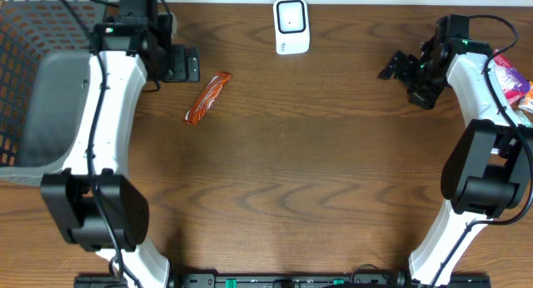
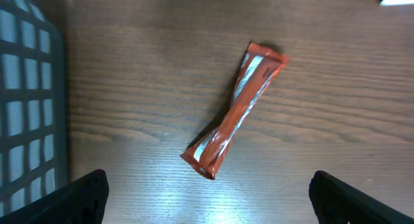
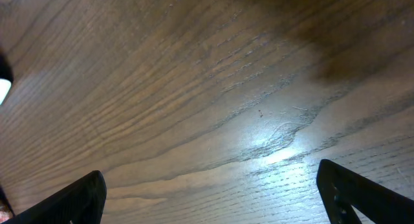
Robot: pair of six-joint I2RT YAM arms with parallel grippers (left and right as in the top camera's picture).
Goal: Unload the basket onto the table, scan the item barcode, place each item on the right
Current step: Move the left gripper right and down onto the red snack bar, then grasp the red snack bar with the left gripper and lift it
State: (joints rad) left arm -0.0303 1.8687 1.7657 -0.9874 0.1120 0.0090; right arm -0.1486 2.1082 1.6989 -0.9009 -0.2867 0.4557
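The item, a slim orange-red wrapped snack bar [image 1: 208,97], lies diagonally on the wooden table left of centre. In the left wrist view the snack bar [image 2: 234,111] lies flat and twisted at its middle, ahead of the fingers. My left gripper [image 1: 190,65] hovers just left of the bar's upper end, open and empty; the left gripper [image 2: 207,208] stands wide at the bottom of its own view. A white barcode scanner [image 1: 291,26] stands at the table's back centre. My right gripper [image 1: 396,67], open and empty, is at the back right; the right gripper [image 3: 210,204] sees mostly bare wood.
A grey plastic basket [image 1: 25,38] with latticed sides fills the left edge, and the basket [image 2: 26,101] also shows beside the left fingers. Colourful packets [image 1: 512,80] lie at the far right edge behind the right arm.
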